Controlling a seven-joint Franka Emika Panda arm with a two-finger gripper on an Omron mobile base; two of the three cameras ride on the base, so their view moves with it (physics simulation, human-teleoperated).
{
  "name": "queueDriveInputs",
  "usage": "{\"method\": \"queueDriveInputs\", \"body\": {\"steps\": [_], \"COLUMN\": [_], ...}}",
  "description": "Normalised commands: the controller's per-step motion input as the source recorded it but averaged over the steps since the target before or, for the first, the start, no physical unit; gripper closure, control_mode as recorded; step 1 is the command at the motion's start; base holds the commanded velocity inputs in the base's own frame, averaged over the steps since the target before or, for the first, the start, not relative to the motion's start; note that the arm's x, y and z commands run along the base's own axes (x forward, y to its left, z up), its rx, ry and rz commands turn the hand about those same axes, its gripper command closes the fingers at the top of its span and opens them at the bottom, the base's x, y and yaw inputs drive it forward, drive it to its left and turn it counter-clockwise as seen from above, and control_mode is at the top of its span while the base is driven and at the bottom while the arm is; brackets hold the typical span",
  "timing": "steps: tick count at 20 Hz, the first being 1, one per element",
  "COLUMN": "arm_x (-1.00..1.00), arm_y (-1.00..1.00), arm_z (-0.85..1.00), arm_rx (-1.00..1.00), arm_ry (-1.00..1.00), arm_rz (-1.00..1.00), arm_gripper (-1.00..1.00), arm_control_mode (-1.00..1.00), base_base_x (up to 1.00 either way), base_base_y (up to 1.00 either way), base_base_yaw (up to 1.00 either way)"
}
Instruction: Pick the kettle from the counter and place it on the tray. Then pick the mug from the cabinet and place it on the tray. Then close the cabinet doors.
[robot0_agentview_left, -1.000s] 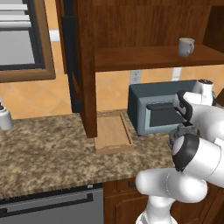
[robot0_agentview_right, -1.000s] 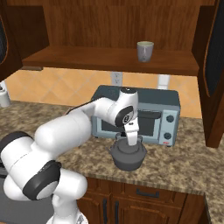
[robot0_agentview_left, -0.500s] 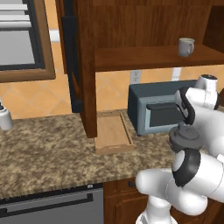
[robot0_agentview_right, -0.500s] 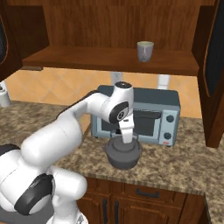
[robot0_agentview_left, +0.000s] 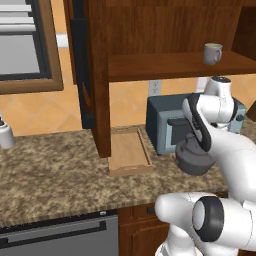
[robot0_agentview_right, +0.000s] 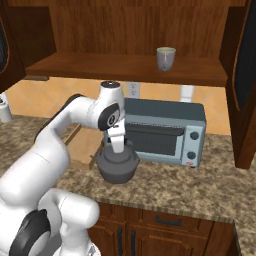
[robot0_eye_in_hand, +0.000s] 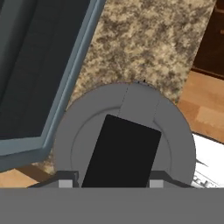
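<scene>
The dark grey kettle (robot0_agentview_right: 117, 166) hangs low over the granite counter (robot0_agentview_right: 200, 186), in front of the toaster oven's left part. My gripper (robot0_agentview_right: 116, 145) comes down on it from above and is shut on its black arched handle (robot0_eye_in_hand: 122, 148), which fills the gap between the fingers (robot0_eye_in_hand: 65, 182). The kettle (robot0_agentview_left: 192, 159) is a short way right of the light wooden tray (robot0_agentview_left: 127, 150), which lies on the counter under the cabinet's left side. The pale mug (robot0_agentview_right: 166, 58) stands on the cabinet shelf (robot0_agentview_right: 125, 67). Both cabinet doors (robot0_agentview_left: 82, 65) (robot0_agentview_right: 245, 75) are swung open.
A blue-grey toaster oven (robot0_agentview_right: 165, 132) stands against the wall, right behind the kettle. A white bottle-like thing (robot0_agentview_left: 6, 135) sits far left on the counter. Lower drawers (robot0_agentview_right: 165, 222) and a steel appliance front (robot0_agentview_left: 50, 235) run under the counter edge.
The gripper has carried the kettle to the left, toward the tray, and slightly up. The mug and the doors have not moved.
</scene>
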Motion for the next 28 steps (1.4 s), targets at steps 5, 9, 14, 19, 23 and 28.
{"method": "queueDriveInputs", "body": {"steps": [5,9,14,19,23,28], "arm_x": [-0.09,-0.02,0.01,0.21,0.33,0.21], "arm_y": [0.93,0.94,0.71,0.36,0.28,0.25], "arm_z": [0.3,0.1,0.0,0.0,0.0,0.0], "arm_rx": [0.0,0.0,0.0,0.0,0.0,0.0], "arm_ry": [-0.1,-0.16,-0.09,0.0,0.01,-0.02], "arm_rz": [-0.04,-0.1,-0.12,-0.11,-0.13,-0.11], "arm_gripper": [1.0,1.0,1.0,1.0,1.0,1.0], "arm_control_mode": [-1.0,-1.0,-1.0,-1.0,-1.0,-1.0], "base_base_x": [0.0,0.0,0.0,0.0,0.0,0.0], "base_base_y": [0.0,0.0,0.0,0.0,0.0,0.0], "base_base_yaw": [0.0,0.0,0.0,0.0,0.0,0.0]}}
